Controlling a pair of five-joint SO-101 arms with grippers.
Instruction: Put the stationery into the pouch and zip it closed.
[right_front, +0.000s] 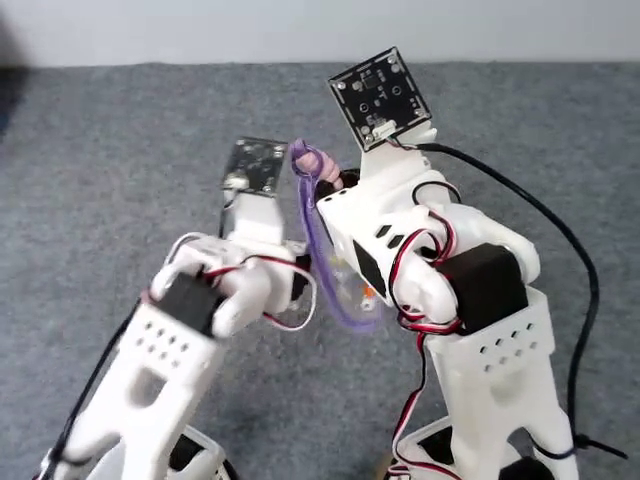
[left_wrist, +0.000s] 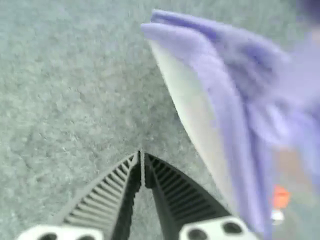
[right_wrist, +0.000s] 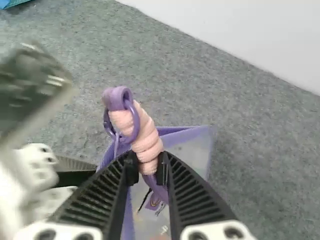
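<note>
Right jaws: clamped on pink coiled zip pull (right_wrist: 142, 134); purple pouch (right_front: 316, 235) is hung lengthwise below.
Left jaws: closed, empty, held just beside pouch.

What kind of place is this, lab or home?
Probably a robot test bench: grey carpet-like mat, bare white wall, right gripper holding a purple pouch.
</note>
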